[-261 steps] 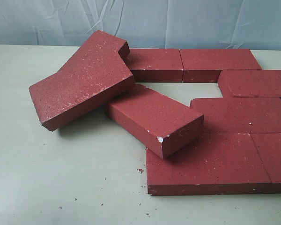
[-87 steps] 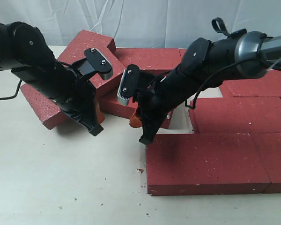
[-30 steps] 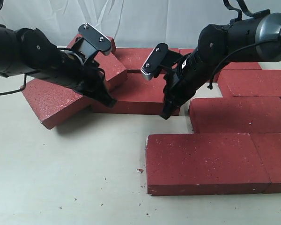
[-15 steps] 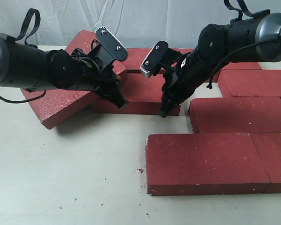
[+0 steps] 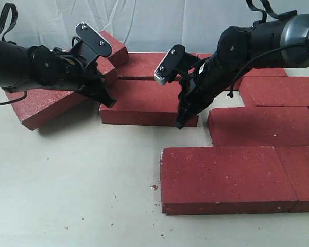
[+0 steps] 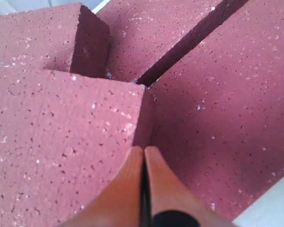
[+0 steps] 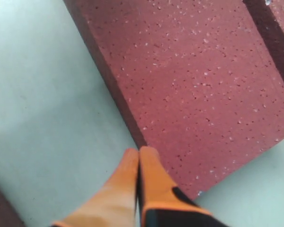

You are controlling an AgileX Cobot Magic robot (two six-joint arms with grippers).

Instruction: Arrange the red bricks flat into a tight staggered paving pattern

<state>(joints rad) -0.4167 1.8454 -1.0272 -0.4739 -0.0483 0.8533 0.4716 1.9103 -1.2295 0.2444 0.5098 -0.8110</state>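
Observation:
Several red bricks lie on the pale table point(image 5: 82, 190). One brick point(image 5: 38, 105) sits tilted at the left, its far end raised. My left gripper point(image 5: 107, 102) is shut and empty, its tips point(image 6: 143, 149) pressed at the seam between the tilted brick point(image 6: 61, 156) and the flat middle brick point(image 6: 217, 118). The middle brick point(image 5: 141, 105) lies flat, a narrow gap from the back brick point(image 5: 147, 64). My right gripper point(image 5: 179, 122) is shut and empty, its tips point(image 7: 138, 151) at the front edge of the middle brick point(image 7: 194, 80), near its right corner.
Flat bricks fill the right side: a back one point(image 5: 257, 69), two on the right point(image 5: 283, 90) point(image 5: 262, 126), and two in front point(image 5: 226, 177) point(image 5: 305, 172). Small crumbs point(image 5: 154, 187) dot the table. A wrinkled blue backdrop point(image 5: 159, 20) stands behind.
My left gripper and the tilted brick have shifted left, so that brick no longer overlaps the middle brick. The right gripper has stayed at the middle brick's front edge.

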